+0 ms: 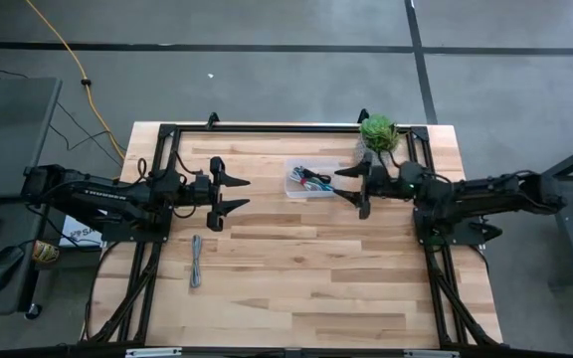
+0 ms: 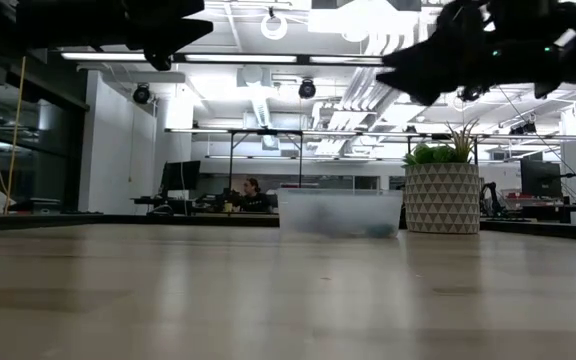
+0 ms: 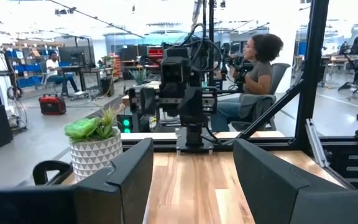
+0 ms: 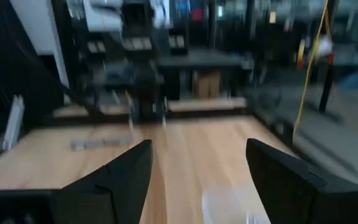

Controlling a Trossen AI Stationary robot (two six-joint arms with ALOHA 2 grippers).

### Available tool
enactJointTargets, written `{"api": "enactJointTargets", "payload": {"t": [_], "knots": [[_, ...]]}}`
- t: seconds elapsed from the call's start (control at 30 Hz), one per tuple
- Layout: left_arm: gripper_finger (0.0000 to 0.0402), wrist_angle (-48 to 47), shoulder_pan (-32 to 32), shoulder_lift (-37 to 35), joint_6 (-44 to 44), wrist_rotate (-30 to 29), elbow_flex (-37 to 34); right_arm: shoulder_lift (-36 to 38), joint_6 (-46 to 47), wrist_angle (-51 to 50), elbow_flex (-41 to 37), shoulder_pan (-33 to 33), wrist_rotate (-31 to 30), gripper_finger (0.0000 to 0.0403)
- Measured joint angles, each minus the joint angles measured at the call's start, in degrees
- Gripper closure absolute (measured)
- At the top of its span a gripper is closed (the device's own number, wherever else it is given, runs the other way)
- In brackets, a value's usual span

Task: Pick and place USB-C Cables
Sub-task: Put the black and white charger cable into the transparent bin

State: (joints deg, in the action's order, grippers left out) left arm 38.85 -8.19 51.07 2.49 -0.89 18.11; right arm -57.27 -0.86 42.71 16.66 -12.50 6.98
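A small clear box (image 1: 309,182) stands far of the table's middle, with a whitish cable bundle with red bits and a dark one (image 1: 312,179) inside. A longer blue-grey cable bundle (image 1: 196,261) lies flat on the wood near the left arm; it also shows in the right wrist view (image 4: 101,143). My left gripper (image 1: 239,194) hovers open left of the box, fingers pointing right. My right gripper (image 1: 344,184) hovers open just right of the box, fingers pointing left. Both are raised above the table in the low view, and both are empty.
A potted green plant (image 1: 378,131) in a patterned pot (image 2: 441,197) stands at the far edge beside the right arm. A black frame (image 1: 267,127) runs around the table. Bare wood (image 1: 306,278) fills the near half. People sit in the room beyond.
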Motion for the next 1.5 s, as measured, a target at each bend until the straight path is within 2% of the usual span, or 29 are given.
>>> {"api": "enactJointTargets", "payload": {"t": [0.1, 0.83, 1.27, 1.5], "knots": [[0.02, 0.1, -0.01, 0.01, -0.69, 0.0, 0.0, 0.39, -2.25, 2.47, -0.66, 1.26, -0.07, 0.0152], [0.02, 0.07, -0.04, 0.01, -0.8, 0.0, 0.0, 0.32, -4.55, 0.38, 0.53, 2.04, -0.07, 0.0152], [0.02, -0.04, -0.02, 0.0, -0.82, 0.0, 0.0, 0.32, -13.38, 0.38, 0.58, 2.04, 0.02, 0.0152], [0.02, -0.04, -0.02, 0.0, -1.25, 0.0, 0.0, 0.32, -13.06, -0.09, 0.6, 2.04, 0.05, 0.0152]]}}
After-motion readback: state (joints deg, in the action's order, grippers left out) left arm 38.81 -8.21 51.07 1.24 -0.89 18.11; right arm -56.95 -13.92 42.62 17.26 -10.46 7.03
